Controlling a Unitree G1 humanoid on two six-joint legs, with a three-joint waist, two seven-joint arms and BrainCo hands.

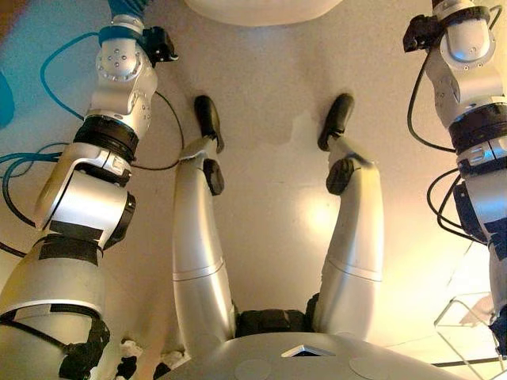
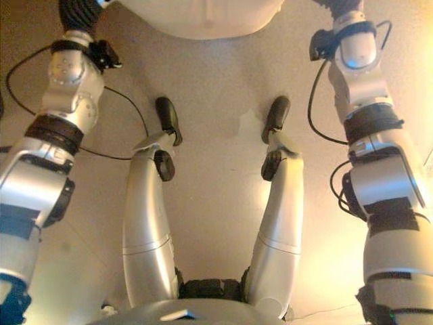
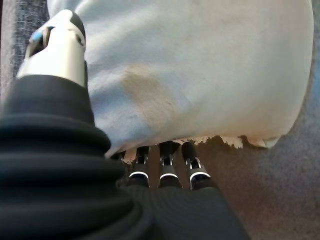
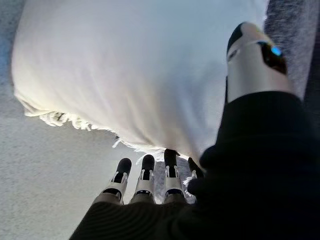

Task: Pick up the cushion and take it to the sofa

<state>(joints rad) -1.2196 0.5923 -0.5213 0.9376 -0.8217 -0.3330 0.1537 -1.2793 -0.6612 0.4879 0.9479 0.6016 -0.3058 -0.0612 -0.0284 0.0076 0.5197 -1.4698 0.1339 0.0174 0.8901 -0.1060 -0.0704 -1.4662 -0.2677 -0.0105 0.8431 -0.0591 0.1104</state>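
A white cushion with a frayed fringe along one edge is held between my two hands, in front of my body. Only its lower edge shows at the top of the left eye view and the right eye view. My left hand has its thumb straight against the cushion's face and its fingers straight under the edge. My right hand mirrors it on the cushion's other side, with its thumb along the face and its straight fingers below the fringe.
Beige floor lies below me. A thin metal-framed stand is on the floor at my right. Past the cushion the wrist views show a grey textured surface; I cannot tell whether it is carpet or upholstery.
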